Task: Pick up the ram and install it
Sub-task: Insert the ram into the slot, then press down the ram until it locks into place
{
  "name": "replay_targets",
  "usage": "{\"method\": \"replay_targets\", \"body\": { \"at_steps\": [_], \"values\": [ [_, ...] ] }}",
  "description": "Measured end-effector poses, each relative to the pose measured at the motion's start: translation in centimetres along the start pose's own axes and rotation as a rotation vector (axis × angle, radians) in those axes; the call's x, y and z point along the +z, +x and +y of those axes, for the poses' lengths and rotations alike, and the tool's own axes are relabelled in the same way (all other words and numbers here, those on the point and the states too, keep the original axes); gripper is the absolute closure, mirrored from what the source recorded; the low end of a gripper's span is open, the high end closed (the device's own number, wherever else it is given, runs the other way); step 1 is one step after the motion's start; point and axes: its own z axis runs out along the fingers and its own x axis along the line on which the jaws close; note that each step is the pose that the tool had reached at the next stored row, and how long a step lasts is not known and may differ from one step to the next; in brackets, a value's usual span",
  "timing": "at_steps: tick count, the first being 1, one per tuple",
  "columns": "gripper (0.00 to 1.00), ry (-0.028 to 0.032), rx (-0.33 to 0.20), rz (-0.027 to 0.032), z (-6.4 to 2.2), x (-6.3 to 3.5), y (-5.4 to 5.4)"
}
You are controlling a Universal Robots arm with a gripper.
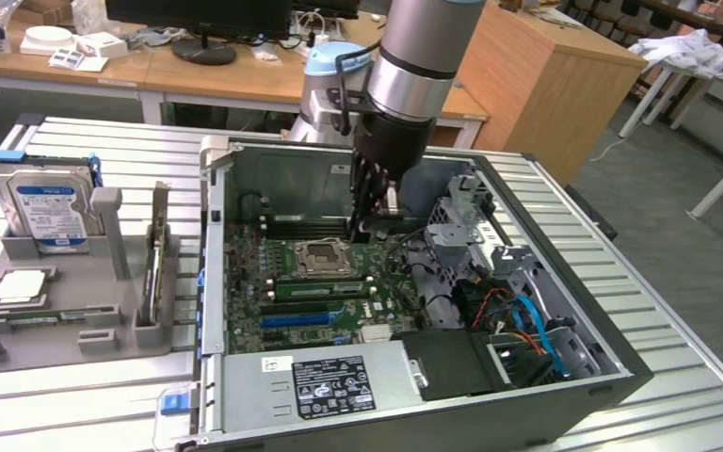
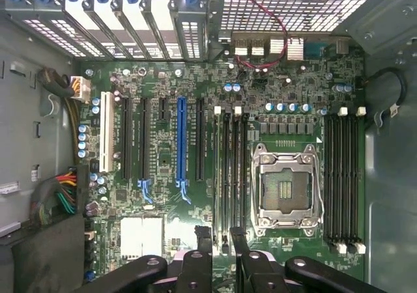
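The ram [image 1: 317, 287], a narrow green stick with dark chips, stands on edge in a memory slot just below the CPU socket [image 1: 324, 255] inside the open PC case. My gripper [image 1: 372, 226] hangs inside the case above the end of that slot row toward the exterior view's right. In the wrist view the two black fingers [image 2: 202, 251] straddle the end of the long memory slots [image 2: 226, 176] beside the CPU socket [image 2: 285, 189]. The gripper [image 2: 221, 242] is open, with a gap between the fingers and nothing gripped.
A grey fixture [image 1: 48, 325] at the exterior view's left holds a blue-labelled hard drive [image 1: 45, 207] and a thin board on edge [image 1: 157, 264]. Case walls [image 1: 563, 377], the drive cage [image 1: 462, 221], cables [image 1: 525, 325] and the power supply [image 1: 324, 386] surround the motherboard.
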Motion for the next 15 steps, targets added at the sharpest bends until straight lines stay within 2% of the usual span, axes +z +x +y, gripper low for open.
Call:
{"method": "replay_targets", "body": {
  "at_steps": [9,15],
  "values": [
    [0.75,0.0,0.0,0.0,0.03,-1.02,-0.01],
    [0.75,0.0001,0.0,0.0,0.04,-1.1,-0.01]
  ]
}}
